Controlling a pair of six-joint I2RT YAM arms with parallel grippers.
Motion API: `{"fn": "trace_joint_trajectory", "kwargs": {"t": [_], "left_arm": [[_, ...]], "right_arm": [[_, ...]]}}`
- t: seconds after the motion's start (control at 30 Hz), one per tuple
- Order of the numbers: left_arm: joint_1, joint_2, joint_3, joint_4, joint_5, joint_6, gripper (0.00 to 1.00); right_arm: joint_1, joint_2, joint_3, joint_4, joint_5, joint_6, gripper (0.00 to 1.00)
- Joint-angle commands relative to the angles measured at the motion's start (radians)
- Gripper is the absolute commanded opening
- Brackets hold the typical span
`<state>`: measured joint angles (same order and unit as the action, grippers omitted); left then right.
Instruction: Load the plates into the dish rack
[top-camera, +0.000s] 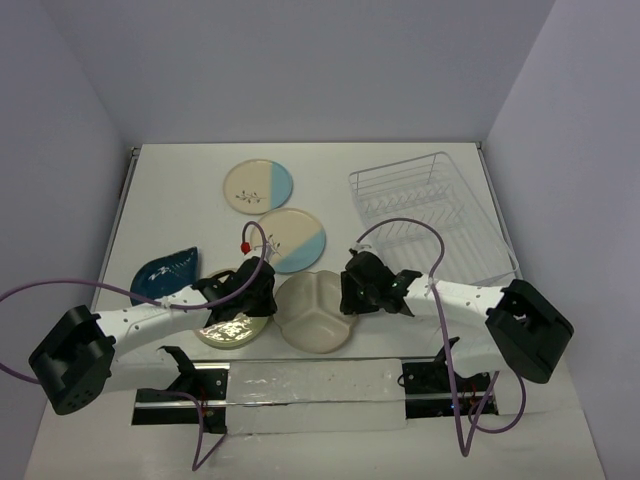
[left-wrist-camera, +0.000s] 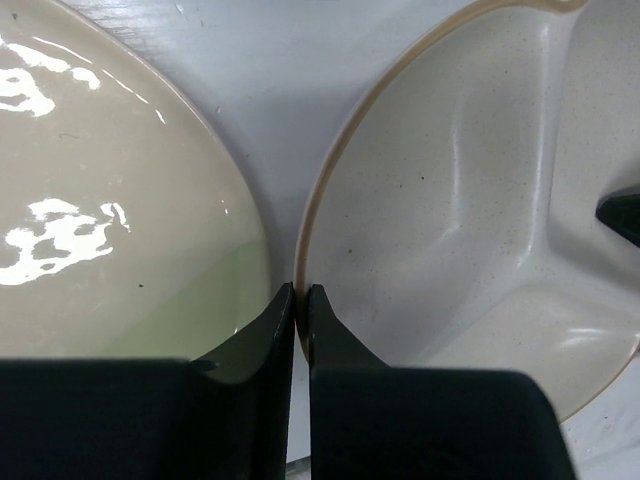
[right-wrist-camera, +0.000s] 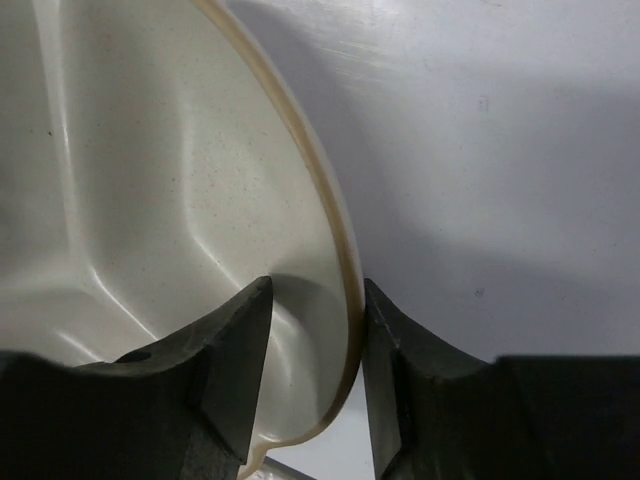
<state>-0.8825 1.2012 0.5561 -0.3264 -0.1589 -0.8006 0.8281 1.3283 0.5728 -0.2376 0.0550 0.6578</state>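
Divided plate (top-camera: 312, 315) lies flat on the desk (top-camera: 180, 190), left of the rack (top-camera: 430, 210). Right tool (right-wrist-camera: 316, 300), part-open, straddles its rack-side rim ungripped; left tool (left-wrist-camera: 300, 295), closed, grips the far-from-rack rim. Close squarely before lifting.

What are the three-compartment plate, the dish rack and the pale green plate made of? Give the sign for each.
The three-compartment plate: cream, finely speckled, soft sheen, tan rim; glazed stoneware or melamine, cannot tell which. The dish rack: thin white wire, probably coated metal. The pale green plate: sharp bright reflections, a glossy glaze, likely ceramic.
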Motion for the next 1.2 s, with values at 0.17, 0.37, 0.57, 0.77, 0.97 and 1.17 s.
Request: {"fn": "trace_joint_trajectory", "kwargs": {"t": [0.17,0.37,0.57,0.77,0.97,1.17], "left_arm": [[-0.013,0.015,0.046,0.018,0.033,0.011,0.06],[-0.021,-0.005,0.061,0.038,0.009,0.005,0.07],[-0.023,-0.079,0.093,0.122,-0.096,-0.02,0.45],[-0.023,-0.178,0.161,0.113,-0.289,0.007,0.97],[-0.021,-0.221,0.291,0.137,-0.48,0.072,0.99],[0.021,-0.187,0.388,0.195,-0.598,0.164,0.99]], "right_arm": [[-0.047,-0.024,-0.06,0.103,-0.101,0.019,0.19],[-0.046,-0.115,-0.042,0.093,-0.06,-0.044,0.0],[-0.024,-0.294,0.05,0.029,0.099,-0.142,0.0],[-0.021,-0.37,0.212,-0.036,0.246,-0.239,0.0],[-0.02,-0.34,0.442,-0.039,0.383,-0.353,0.0],[-0.028,-0.26,0.659,0.055,0.54,-0.571,0.0]]}}
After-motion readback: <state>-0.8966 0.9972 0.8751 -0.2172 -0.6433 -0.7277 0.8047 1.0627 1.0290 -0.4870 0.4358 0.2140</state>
